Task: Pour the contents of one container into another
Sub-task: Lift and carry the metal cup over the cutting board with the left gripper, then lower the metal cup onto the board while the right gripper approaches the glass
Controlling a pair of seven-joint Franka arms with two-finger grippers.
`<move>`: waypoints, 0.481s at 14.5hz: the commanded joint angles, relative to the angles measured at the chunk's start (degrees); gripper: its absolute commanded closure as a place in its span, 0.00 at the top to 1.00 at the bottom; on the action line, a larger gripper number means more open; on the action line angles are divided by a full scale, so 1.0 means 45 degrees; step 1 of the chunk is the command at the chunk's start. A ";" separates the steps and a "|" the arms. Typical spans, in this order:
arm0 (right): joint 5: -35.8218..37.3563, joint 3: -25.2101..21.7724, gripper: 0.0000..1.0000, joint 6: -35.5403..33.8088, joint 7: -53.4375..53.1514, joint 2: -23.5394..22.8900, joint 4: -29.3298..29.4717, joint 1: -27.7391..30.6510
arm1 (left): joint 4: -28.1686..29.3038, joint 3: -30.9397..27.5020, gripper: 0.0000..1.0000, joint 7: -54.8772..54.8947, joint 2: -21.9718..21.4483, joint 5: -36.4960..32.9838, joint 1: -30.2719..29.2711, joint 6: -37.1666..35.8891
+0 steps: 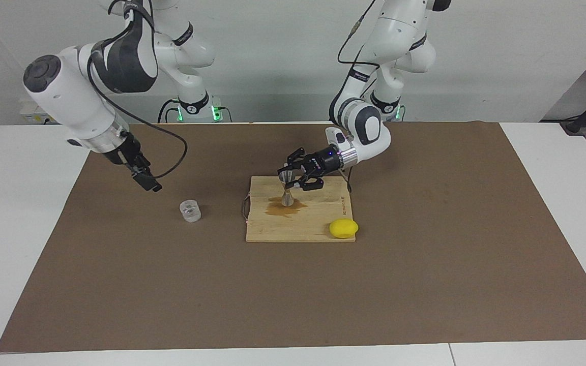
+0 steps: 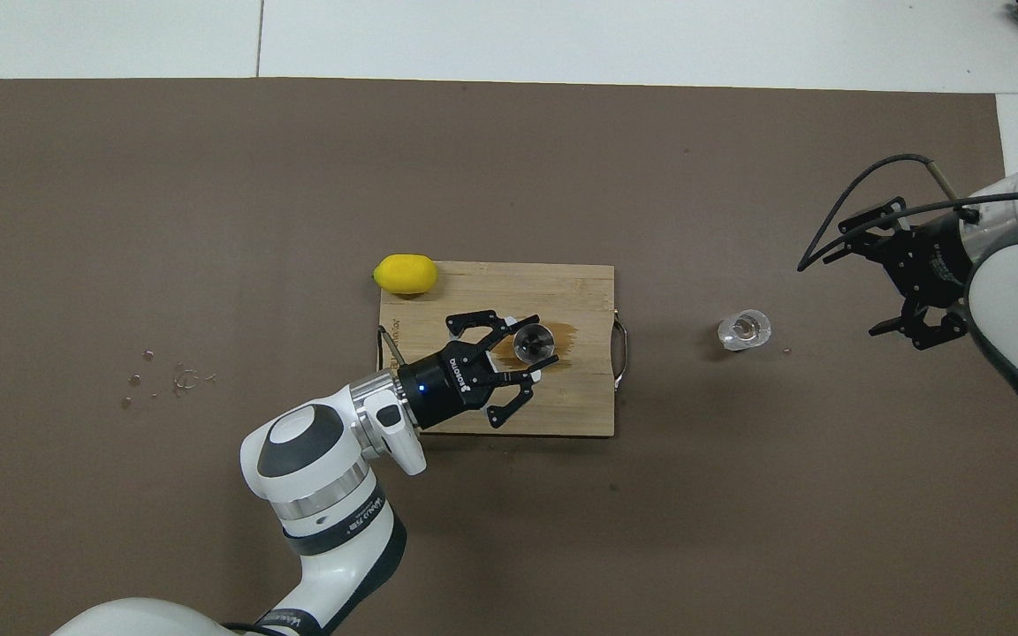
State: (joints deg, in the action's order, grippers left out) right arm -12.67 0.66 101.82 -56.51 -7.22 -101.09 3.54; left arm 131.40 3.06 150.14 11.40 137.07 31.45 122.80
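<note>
Overhead view: left gripper [image 2: 520,352] brackets the upright jigger [image 2: 532,341] with spread fingers; glass cup [image 2: 744,329] looks empty; right gripper [image 2: 882,281] gapes.

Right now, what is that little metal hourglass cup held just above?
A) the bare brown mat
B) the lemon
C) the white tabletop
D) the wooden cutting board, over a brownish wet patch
D: the jigger is held upright just above the wooden cutting board, over a brown spill, with the left gripper around its top.
</note>
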 commanded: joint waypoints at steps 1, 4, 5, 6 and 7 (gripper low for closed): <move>-0.1050 0.0087 0.97 0.0516 -0.0332 -0.0757 -0.0171 0.0579 | 0.0215 -0.0192 0.42 0.0892 0.0122 0.0963 0.0607 0.0212; -0.1908 0.0068 0.97 0.1022 -0.0623 -0.1148 -0.0600 0.0852 | 0.0195 -0.0192 0.42 0.0913 0.0181 0.1004 0.0608 0.0231; -0.2183 0.0087 0.98 0.1334 -0.0722 -0.1323 -0.0892 0.0970 | 0.0195 -0.0192 0.42 0.0913 0.0201 0.1023 0.0608 0.0231; -0.2437 0.0068 0.99 0.1685 -0.0723 -0.1499 -0.1107 0.1010 | 0.0195 -0.0211 0.42 0.0933 0.0201 0.1024 0.0608 0.0212; -0.2671 0.0068 1.00 0.2153 -0.0762 -0.1501 -0.1419 0.1029 | 0.0176 -0.0211 0.42 0.0933 0.0240 0.1024 0.0608 0.0212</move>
State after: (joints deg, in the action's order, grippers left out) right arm -22.11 0.53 108.12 -58.76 -14.10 -104.62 7.39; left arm 131.91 2.81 152.89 12.78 140.00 33.21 123.04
